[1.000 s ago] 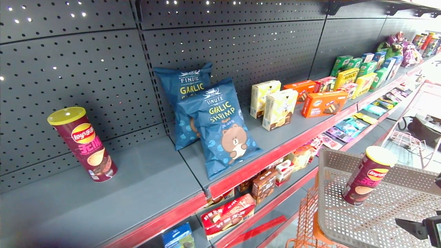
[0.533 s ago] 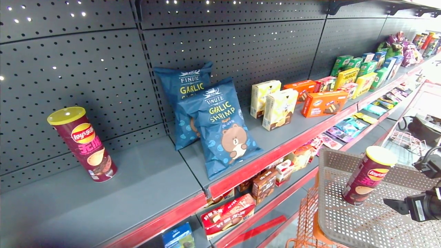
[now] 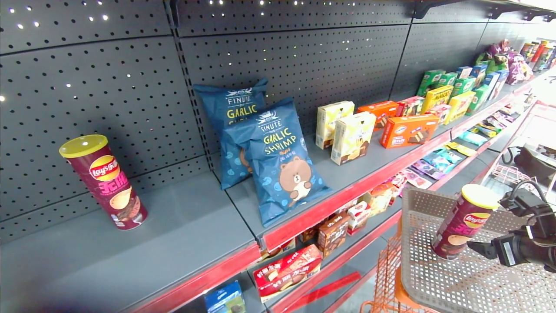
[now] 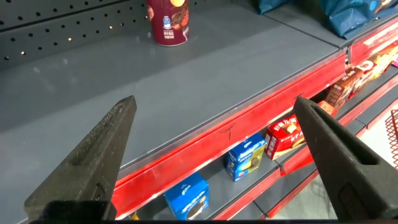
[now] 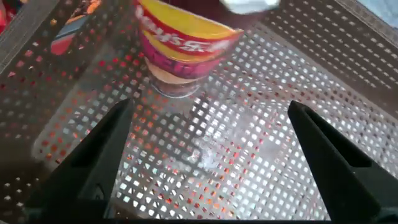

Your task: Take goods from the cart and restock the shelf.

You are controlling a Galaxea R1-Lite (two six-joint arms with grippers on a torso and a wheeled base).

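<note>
One shelf can (image 3: 103, 181), one cart can (image 3: 465, 221)

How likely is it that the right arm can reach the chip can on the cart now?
Probably yes: the open right gripper sits beside the chip can on the cart tray, nothing between them.

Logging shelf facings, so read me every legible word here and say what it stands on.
"FINUTE GARLIC SHRIMP": front blue bag.
"FINUTE GARLIC": rear blue bag, rest hidden behind the front one.
"Lay's": shelf can and cart can, each with characters I cannot read.
Yellow box, orange box, lower-shelf packs: print too small to read.
</note>
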